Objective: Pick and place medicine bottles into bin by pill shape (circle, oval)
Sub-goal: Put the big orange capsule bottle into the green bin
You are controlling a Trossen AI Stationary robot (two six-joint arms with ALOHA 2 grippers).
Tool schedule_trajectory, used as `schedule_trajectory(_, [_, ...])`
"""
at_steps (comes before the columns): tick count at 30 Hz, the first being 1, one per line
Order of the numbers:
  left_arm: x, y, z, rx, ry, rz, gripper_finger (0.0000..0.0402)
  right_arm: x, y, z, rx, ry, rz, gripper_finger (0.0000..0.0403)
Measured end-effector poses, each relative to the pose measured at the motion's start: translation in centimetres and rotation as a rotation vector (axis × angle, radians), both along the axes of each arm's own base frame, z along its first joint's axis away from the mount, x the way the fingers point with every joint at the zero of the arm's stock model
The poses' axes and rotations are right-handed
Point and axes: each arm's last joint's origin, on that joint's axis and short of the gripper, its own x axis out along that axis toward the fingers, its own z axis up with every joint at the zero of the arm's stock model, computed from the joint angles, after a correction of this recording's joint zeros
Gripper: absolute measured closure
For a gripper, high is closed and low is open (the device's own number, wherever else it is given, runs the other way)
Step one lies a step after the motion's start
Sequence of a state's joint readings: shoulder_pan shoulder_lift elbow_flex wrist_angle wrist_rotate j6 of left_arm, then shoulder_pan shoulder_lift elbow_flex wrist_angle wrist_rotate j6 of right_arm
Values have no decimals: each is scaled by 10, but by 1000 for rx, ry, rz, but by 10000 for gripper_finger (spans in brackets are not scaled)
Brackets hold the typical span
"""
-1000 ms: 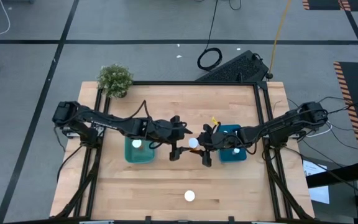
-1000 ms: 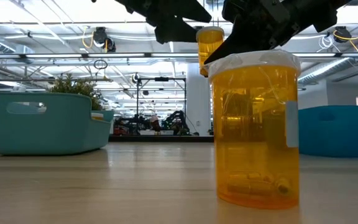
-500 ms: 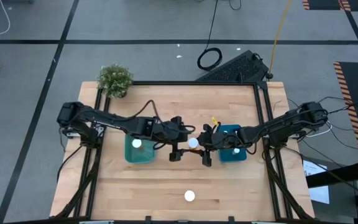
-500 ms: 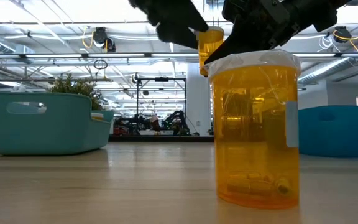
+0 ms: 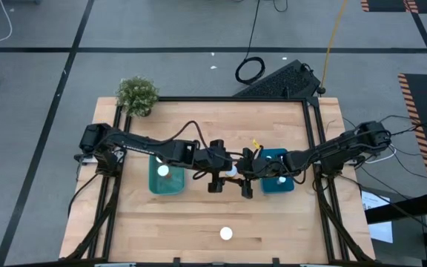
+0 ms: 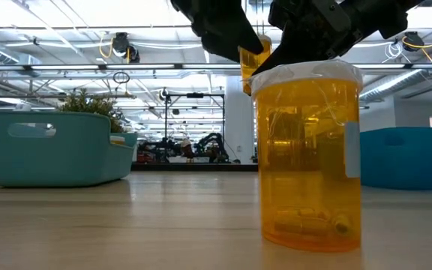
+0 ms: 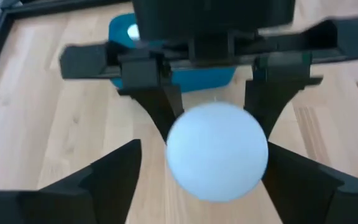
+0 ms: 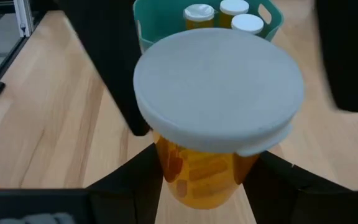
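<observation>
High view: your left gripper (image 5: 215, 180) and right gripper (image 5: 245, 183) meet mid-table between the teal bin (image 5: 166, 179) and blue bin (image 5: 276, 173); one white-capped bottle (image 5: 226, 234) stands alone near the front edge.

Low view: that amber bottle (image 6: 307, 154) fills the foreground; a second amber bottle (image 6: 252, 52) hangs between the grippers.

Left wrist: your fingers (image 7: 107, 177) spread wide either side of its white cap (image 7: 217, 151).

Right wrist: you're clamping the held bottle (image 8: 216, 112); three bottles (image 8: 221, 15) sit in the teal bin.

— Any writing legible anywhere?
— None. The near amber bottle (image 6: 307, 154) carries a pale label on its side, turned edge-on; no words or numbers can be made out.
</observation>
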State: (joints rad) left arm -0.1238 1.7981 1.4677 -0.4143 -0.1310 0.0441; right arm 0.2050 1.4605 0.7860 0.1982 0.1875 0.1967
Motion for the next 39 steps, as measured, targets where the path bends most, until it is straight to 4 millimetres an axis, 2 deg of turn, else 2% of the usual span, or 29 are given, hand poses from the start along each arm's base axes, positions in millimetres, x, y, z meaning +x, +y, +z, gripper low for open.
schedule_trajectory(8, [0,0,0,2,-6,-3,153,0,0,0,-1,0,-1,218])
schedule_trajectory(19, [0,-1,0,-1,3,-2,175,0,0,0,-5,0,-1,212])
schedule_trajectory(22, [-1,-2,-1,-2,12,-2,175,0,0,0,-3,2,5,184])
schedule_trajectory(28, [-3,-9,-2,-11,26,-8,176,-1,0,0,1,13,4,90])
schedule_trajectory(31, [-8,-12,0,-21,46,-4,176,-4,-1,1,7,25,-1,58])
schedule_trajectory(33, [-11,-13,4,-34,45,11,176,-7,-1,2,7,42,-3,49])
schedule_trajectory(39, [-38,-17,22,-20,102,131,176,-13,-2,4,7,82,-9,50])
